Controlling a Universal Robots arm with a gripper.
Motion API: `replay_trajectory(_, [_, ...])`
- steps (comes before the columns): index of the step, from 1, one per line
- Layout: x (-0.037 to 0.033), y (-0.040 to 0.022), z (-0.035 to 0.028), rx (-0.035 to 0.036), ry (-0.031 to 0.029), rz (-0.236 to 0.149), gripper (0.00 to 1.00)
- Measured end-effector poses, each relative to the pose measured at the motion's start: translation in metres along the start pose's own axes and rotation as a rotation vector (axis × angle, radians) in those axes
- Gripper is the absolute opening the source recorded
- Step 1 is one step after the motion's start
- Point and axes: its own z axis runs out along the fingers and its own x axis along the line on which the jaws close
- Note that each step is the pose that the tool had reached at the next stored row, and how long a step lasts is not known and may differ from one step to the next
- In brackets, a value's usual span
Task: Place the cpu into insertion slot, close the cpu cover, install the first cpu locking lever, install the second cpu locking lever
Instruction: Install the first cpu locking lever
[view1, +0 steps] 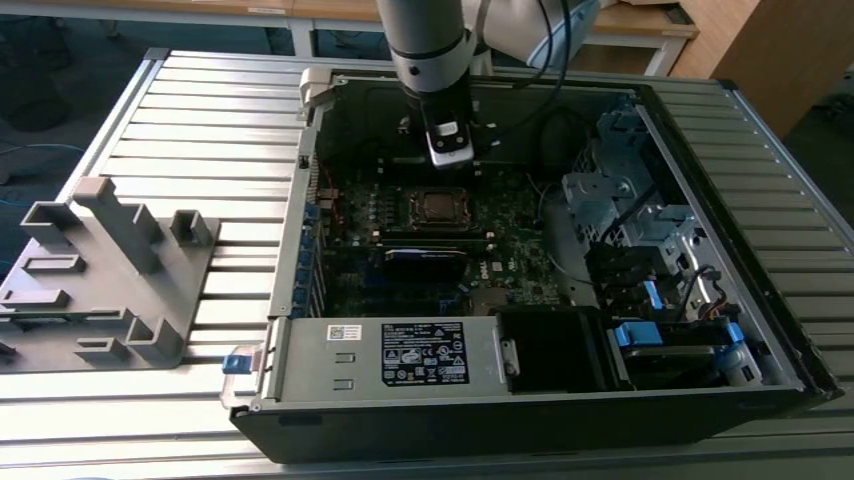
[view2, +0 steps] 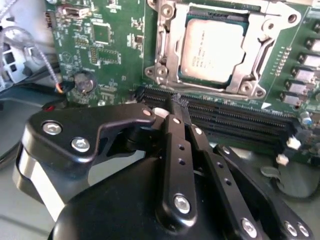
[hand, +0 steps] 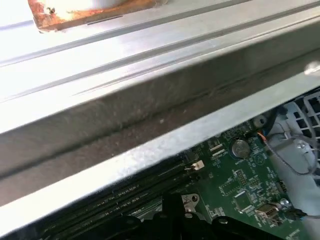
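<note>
Jaws: drawn together and holding nothing, as we see in the second wrist view, where the black fingers (view2: 177, 150) meet at their tips.
Under the tips: the black memory slots (view2: 235, 112) on the green motherboard (view2: 110, 55). We cannot tell whether the tips touch them.
Just past the slots: the cpu (view2: 215, 47) lies flat in its socket with its silver-tan top up, near the jaws but apart from them.
Around the cpu: the cpu cover (view2: 255, 70) looks folded down, and its open window frames the chip.
Levers: thin metal runs along the socket's sides, but we cannot tell whether either lever is hooked down.
Further out: in the exterior view the arm (view1: 427, 50) reaches down into the open computer case (view1: 534, 430). The power supply (view1: 400, 355) sits at the end of the case far from the jaws.
Outermost: the slatted tabletop (view1: 200, 120) carries a grey fixture (view1: 107, 270), well apart from the jaws.
Progress: we judge the cpu placed and the cover probably closed. The two levers are the part we cannot confirm as done.
</note>
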Motion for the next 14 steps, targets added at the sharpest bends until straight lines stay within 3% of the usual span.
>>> replay_trajectory(3, [-0.0011, 0.0013, -0.0058, -0.0001, 0.0001, 0.0, 0.1])
replay_trajectory(9, [-0.0011, 0.0013, -0.0059, 0.0001, 0.0006, 0.0, 0.1])
replay_trajectory(10, [-0.0013, 0.0014, -0.0059, 0.0024, 0.0055, 0.001, 0.1])
replay_trajectory(12, [-0.0016, 0.0015, -0.0056, 0.0116, 0.0249, 0.004, 0.1])
replay_trajectory(13, [-0.0017, 0.0015, -0.0053, 0.0171, 0.0365, 0.005, 0.1])
replay_trajectory(14, [-0.0019, 0.0016, -0.0051, 0.0248, 0.0528, 0.008, 0.1])
